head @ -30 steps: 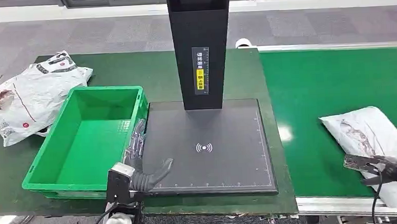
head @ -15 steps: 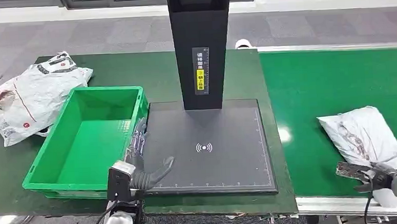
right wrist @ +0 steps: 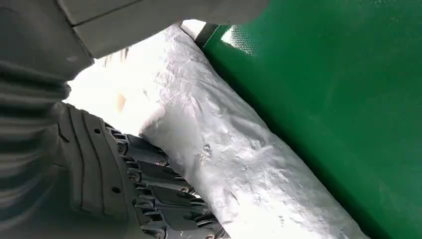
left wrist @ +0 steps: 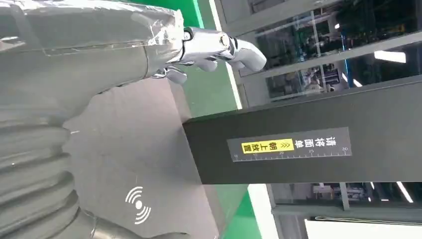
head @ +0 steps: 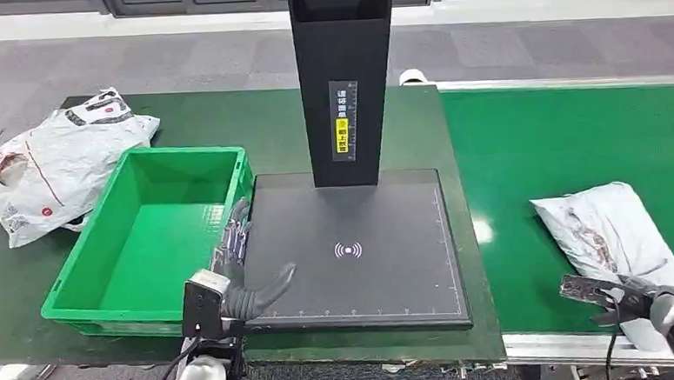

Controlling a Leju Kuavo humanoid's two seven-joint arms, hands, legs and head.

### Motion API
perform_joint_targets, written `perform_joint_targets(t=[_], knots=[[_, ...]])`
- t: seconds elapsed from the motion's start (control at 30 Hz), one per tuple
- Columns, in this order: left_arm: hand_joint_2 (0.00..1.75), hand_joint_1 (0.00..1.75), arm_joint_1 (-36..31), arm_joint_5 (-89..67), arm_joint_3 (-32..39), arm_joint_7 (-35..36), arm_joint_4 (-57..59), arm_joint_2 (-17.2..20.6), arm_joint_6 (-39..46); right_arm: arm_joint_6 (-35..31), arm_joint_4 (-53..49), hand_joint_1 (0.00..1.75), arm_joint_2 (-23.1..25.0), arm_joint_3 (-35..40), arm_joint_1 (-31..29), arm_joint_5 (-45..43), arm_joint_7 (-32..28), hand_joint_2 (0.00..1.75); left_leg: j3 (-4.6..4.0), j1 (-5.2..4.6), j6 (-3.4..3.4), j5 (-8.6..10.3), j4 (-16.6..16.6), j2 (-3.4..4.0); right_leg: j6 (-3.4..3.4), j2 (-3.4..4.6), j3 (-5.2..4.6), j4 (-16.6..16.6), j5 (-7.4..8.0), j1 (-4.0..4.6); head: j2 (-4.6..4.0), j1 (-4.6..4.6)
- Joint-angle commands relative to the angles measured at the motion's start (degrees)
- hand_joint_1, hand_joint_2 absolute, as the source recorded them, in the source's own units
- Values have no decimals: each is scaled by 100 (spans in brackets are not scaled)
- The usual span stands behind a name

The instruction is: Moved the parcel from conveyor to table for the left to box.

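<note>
Parcel (head: 612,228) looks soft, light and slippery; I'd grab its near end. My right robot hand (head: 622,295) is at that end, fingers against it, grip unclear.

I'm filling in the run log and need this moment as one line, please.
right hand: over near end of parcel on conveyor, grip unclear | left hand: open by green bin | parcel shifted slightly left

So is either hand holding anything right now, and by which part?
The left hand holds nothing; it rests open on the black pad. The right hand is at the near end of the white parcel, but a grip cannot be told.
</note>
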Motion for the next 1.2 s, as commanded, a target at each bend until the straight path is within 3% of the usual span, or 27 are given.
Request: perform_joint_targets(t=[0.03, 1.07, 1.2], knots=[[175, 0, -253, 13, 177, -30, 440, 40, -72, -26, 360, 175, 339, 148, 263, -70, 162, 175, 1, 9, -2, 13, -20, -3, -6, -2, 8, -29, 16, 10, 0, 0], [175, 0, -172, 144, 233, -119, 291, 125, 111, -253, 302, 175, 270, 181, 128, -42, 70, 175, 5, 7, 7, 0, -10, -8, 3, -3, 17, -26, 6, 9, 0, 0], [175, 0, -122, 148, 245, -110, 229, 135, 132, -718, 216, 175, 296, -56, 208, -226, 89, 175, 1, 7, 7, 0, -10, -11, 3, -7, 14, -27, 4, 9, 0, 0]])
